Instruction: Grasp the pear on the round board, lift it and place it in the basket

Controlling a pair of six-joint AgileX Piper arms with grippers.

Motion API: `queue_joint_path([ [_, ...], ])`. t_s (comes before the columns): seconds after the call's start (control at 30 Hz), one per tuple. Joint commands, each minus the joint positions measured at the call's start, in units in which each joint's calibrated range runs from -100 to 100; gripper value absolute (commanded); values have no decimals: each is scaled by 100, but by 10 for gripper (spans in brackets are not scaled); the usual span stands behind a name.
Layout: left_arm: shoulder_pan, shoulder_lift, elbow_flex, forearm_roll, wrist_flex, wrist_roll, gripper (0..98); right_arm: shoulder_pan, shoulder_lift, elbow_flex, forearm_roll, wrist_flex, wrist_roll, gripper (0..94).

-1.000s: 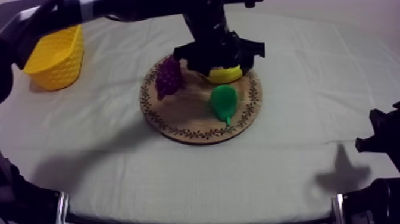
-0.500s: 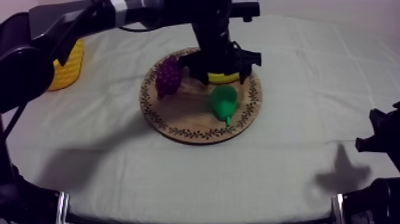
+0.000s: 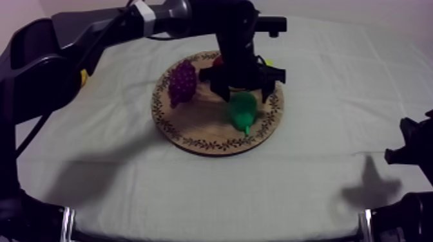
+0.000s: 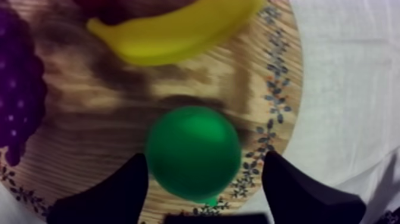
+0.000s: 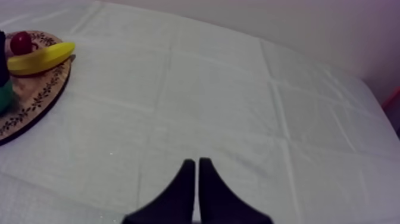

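Above grey-white cloth (image 3: 322,161), left gripper (image 3: 245,96) is hovering wide open, empty, astride pear (image 4: 193,152) on board (image 3: 193,129), likely needing lowering, then closing.

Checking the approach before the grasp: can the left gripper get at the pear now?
Probably yes: the left gripper is open with a finger either side of the pear, and the banana and grapes lie clear of it.

Surface (image 3: 193,193): one table, covered edge to edge by a grey-white cloth (image 5: 226,101) creased in a grid of fold lines. Soft dark shadows (image 3: 370,186) lie across its near side. Wall (image 5: 286,24): plain, pale, rising directly behind the far edge of the surface; light dim.
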Motion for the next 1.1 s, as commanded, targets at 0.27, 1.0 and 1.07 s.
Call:
queue_joint_path([
  [0.27, -70, 125, 141, 189, 69, -58, 785, 0, -1, -1, 0, 0, 3, 3],
  [1.0, -16, 538, -336, 345, 463, -144, 558, 0, -1, -1, 0, 0, 5, 3],
  [1.07, -12, 536, -335, 345, 466, -168, 536, 0, -1, -1, 0, 0, 6, 3],
])
